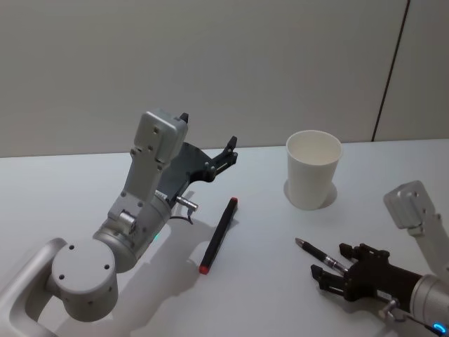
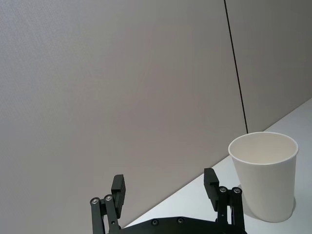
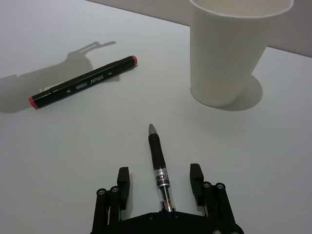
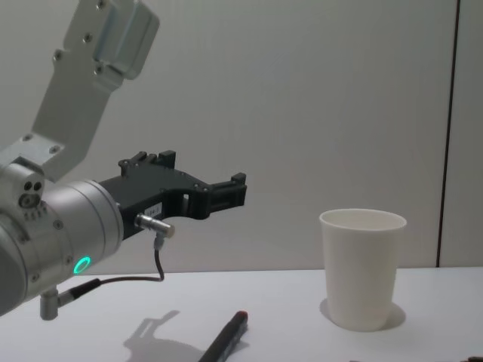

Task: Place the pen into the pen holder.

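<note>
The right gripper (image 3: 159,170) sits low over the worktop (image 1: 70,182) toward its near right corner. Its jaws stand apart, one on each side of the ballpoint pen (image 1: 317,253), with clear gaps to the barrel, so nothing is clamped.

The left gripper (image 2: 164,176) hangs above the left half of the worktop, jaws apart and empty.

**Layout**
- Pen holder (image 1: 313,172): upright white paper cup, mouth open, right of centre and close to the far edge.
- Marker (image 1: 218,234): black with red ends, lying flat at mid-worktop, well apart from the cup.
- Ballpoint pen: lying flat between the right jaws, tip pointing away from the gripper and roughly toward the marker. Its rear end is hidden under the gripper body.

**Step in hand (judged): grasp**
1. Close the jaws squarely across the barrel, with the pads level with the worktop. An off-centre closure is likely to roll the pen sideways.
2. Grip near mid-length so the pen does not pivot when lifted.
3. Lift clear, turn the pen upright and centre it over the rim before release. The light cup may tip if its wall is struck.
</note>
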